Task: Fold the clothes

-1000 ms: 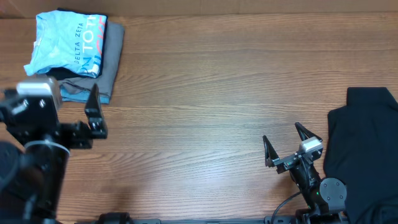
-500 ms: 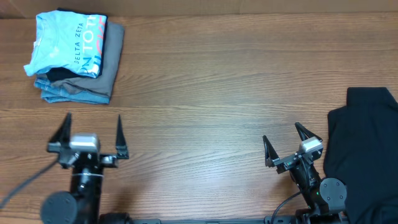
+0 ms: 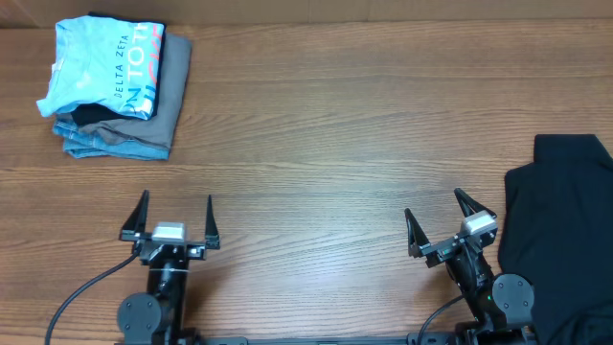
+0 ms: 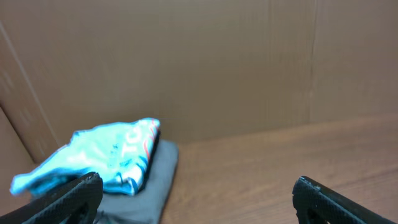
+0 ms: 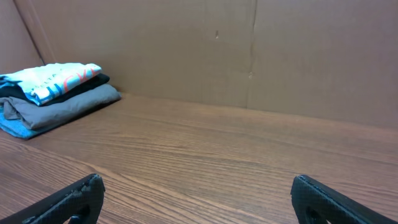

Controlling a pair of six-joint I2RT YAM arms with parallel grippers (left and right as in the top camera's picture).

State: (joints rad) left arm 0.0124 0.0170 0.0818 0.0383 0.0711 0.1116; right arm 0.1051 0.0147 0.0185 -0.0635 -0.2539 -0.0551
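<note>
A folded sky-blue T-shirt (image 3: 96, 67) with printed lettering tops a stack of folded clothes at the far left corner, over black, grey and blue layers. The left wrist view shows that T-shirt (image 4: 106, 155) ahead and left; the right wrist view shows it (image 5: 56, 78) far to the left. A plain black garment (image 3: 560, 220) lies loose at the right edge. My left gripper (image 3: 176, 206) stands open near the front left, nothing between its fingers, as the left gripper (image 4: 198, 183) shows in its own view. My right gripper (image 3: 433, 206) is open beside the black garment, and the right gripper (image 5: 198, 182) holds nothing.
The wooden table (image 3: 335, 144) stretches bare between the stack and the black garment. A brown cardboard wall (image 5: 249, 50) closes off the back. A grey folded garment (image 4: 155, 180) sticks out from under the T-shirt.
The left arm has swung away from the folded stack, down and to the right to the front of the table, its gripper open throughout. The right arm has not moved.
</note>
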